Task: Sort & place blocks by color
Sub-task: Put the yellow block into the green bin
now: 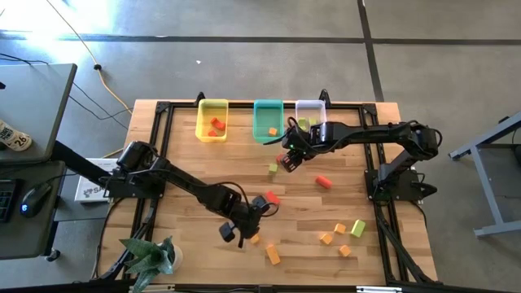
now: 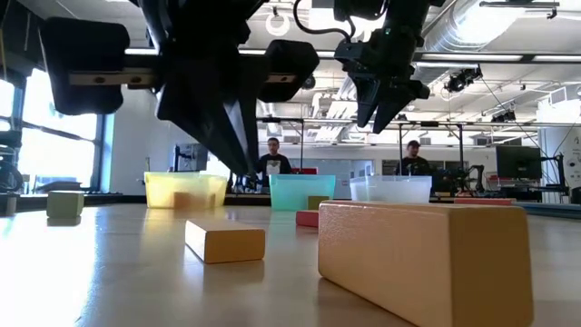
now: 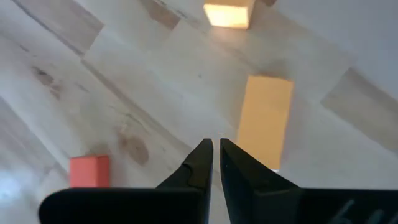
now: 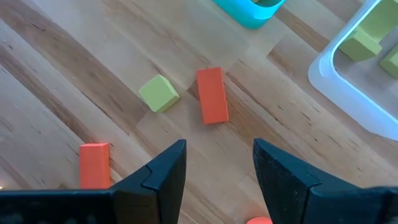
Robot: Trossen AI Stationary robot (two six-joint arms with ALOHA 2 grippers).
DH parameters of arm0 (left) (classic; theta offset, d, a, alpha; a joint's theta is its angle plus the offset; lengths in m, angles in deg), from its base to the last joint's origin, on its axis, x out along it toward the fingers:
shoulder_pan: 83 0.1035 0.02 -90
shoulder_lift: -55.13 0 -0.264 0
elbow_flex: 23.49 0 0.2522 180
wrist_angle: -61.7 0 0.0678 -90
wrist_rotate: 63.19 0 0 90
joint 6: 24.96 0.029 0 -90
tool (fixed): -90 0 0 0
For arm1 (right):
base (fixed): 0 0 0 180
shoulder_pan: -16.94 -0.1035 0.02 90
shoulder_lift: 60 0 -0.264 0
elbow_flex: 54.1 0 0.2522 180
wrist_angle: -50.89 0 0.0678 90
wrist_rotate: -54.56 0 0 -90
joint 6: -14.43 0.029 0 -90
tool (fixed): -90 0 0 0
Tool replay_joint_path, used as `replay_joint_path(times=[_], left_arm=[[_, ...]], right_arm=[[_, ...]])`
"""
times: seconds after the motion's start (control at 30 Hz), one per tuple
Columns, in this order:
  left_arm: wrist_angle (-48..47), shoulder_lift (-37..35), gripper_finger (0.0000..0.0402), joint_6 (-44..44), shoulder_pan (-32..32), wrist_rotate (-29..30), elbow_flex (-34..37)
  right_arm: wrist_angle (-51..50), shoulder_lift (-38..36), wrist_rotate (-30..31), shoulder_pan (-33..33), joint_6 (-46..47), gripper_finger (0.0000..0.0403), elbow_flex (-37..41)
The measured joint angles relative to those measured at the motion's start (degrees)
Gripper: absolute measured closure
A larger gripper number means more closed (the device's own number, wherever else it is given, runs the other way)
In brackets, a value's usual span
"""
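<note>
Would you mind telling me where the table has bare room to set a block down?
Bare wood lies between the yellow bin and the left arm, and along the table's left side. It is crowded near the right gripper and among the orange blocks at the front right.

R gripper (image 4: 217,163) over wood table (image 4: 74,74), fingers spread w/ clear gap. Just past the tips: red bar (image 4: 212,95), light green cube (image 4: 159,93) beside it, apart. Second red bar (image 4: 94,164) by one finger. Teal bin corner (image 4: 249,14) and clear bin (image 4: 348,93) w/ green blocks (image 4: 364,43) inside.
</note>
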Motion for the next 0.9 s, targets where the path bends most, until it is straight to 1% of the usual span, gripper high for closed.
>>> replay_joint_path(times=[0.17, 0.23, 0.37, 0.43, 0.57, 0.73, 0.9], left_arm=[[0.6, 0.0, 0.0382, 0.0, 0.0, 2.8, 0.0], [1.8, 0.0, 0.0382, -1.8, -0.3, 4.4, 0.0], [5.6, 0.0, 0.0382, -11.4, -0.9, 7.6, -0.1], [6.9, 0.0, 0.0382, -15.9, -1.0, 8.1, -0.1], [7.1, 0.0, 0.0382, -19.0, -0.9, 5.6, -0.1], [7.1, -0.1, 0.0382, -17.3, -0.9, 1.7, -0.1], [6.7, -0.1, 0.0367, -16.9, -0.8, 1.1, -0.1]], right_arm=[[0.0, 0.0, -0.5, 0.0, -0.2, 0.0230, 0.0], [0.0, 0.0, -0.5, -0.1, -0.2, 0.0230, 0.0], [0.0, 0.0, -0.7, -0.1, -0.2, 0.0230, 0.0], [0.0, 0.0, -0.7, -0.1, 0.2, 0.0230, 0.0], [0.0, 0.0, -0.7, -0.1, 0.4, 0.0230, 0.0], [0.0, 0.0, -0.7, -0.1, 0.4, 0.0230, 0.0], [0.0, 0.0, -0.7, -0.1, 1.3, 0.0230, 0.0]])
